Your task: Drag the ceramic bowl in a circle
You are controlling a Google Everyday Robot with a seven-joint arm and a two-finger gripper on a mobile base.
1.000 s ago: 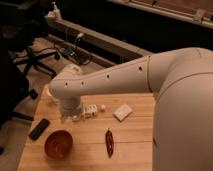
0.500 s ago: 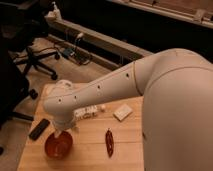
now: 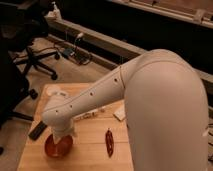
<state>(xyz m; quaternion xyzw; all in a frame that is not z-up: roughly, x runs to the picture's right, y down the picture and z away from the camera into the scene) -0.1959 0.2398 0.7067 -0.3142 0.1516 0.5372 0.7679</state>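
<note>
Hanging low at the tabletop's (image 3: 92, 152) front left corner, the gripper (image 3: 64, 135) sits over the bowl (image 3: 55, 146), at or just inside its far rim. That looks like a spot chosen to push on the wall rather than lift. It is part open, but the wrist hides too much of its tip for me to tell whether it has hold of anything. The bowl rests flat, with a black bar (image 3: 38, 131) just beside it and a chili (image 3: 109, 142) near, both likely to crowd a wide circle.
</note>
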